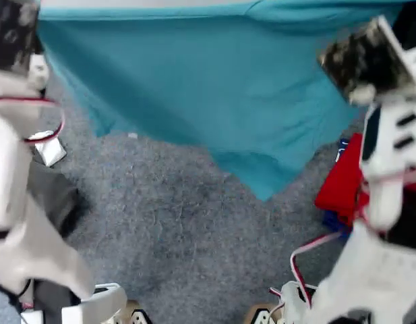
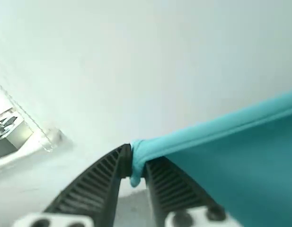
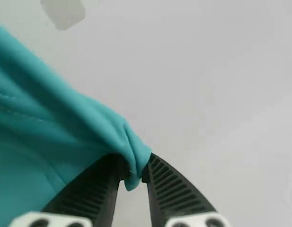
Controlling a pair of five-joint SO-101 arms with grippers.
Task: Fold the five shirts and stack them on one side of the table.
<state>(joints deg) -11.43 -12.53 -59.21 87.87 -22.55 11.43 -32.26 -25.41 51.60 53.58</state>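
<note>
Two tools pinch one teal shirt (image 1: 214, 94) by its upper edge and hold it up, spread wide between them over the bench (image 1: 160, 229). The left tool (image 2: 135, 160) is narrowed onto a bunched corner of the cloth, and the right tool (image 3: 135, 163) clamps a similar fold. The step in hand looks like the lift-and-spread that comes before a fold. The shirt hangs as a broad sheet, its lower edge sagging to a point; whether that point touches the bench I cannot tell. Next, I judge, both arms must lower together and lay it flat without loosening either pinch. The cloth is thin, smooth and drapey, and the tool pads are black and ribbed. The bench top is grey and felt-like. A red shirt (image 1: 342, 182) lies crumpled at one side, and a dark grey cloth (image 1: 52, 196) lies at the other.
</note>
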